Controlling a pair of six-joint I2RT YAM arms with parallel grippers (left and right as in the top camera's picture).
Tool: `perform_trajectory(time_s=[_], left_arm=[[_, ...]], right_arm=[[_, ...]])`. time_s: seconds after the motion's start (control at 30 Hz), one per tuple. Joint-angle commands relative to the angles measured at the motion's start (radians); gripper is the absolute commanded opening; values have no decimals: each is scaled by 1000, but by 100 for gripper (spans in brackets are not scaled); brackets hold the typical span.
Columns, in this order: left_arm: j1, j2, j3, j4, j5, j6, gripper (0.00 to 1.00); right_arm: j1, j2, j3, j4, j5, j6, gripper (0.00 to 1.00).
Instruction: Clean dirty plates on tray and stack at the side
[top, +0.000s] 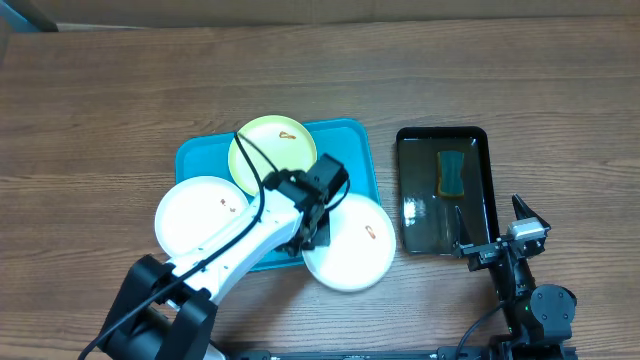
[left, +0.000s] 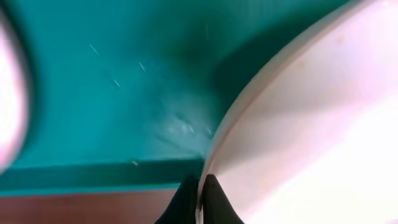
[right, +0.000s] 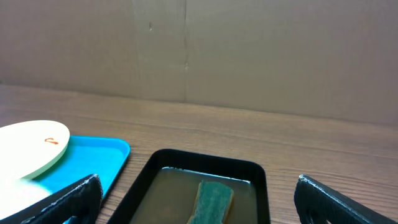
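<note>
Wooden tabletop (top: 120, 90) — left fingers (left: 216, 208) pinch the white plate (left: 311, 143) by its rim — right fingers (right: 71, 198) wide.

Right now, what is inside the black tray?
The black tray holds a green sponge lying in shallow, murky liquid. Whatever is beneath the sponge is covered.

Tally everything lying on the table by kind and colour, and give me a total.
White plates: 2
Yellow-green plate: 1
Turquoise tray: 1
Black tray: 1
Green sponge: 1
Total: 6
</note>
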Motion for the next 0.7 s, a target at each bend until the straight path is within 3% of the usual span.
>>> perform_trajectory(time_s=[0.0, 0.43, 0.67], left_arm=[[36, -3, 98, -11, -236, 17, 4], [89, -2, 77, 32, -260, 18, 4], [89, -2, -26, 139, -235, 19, 4]], right_arm=[[-4, -10, -10, 5, 2, -4, 100], [-4, -10, -10, 5, 2, -4, 100], [-4, -10, -10, 5, 2, -4, 100]])
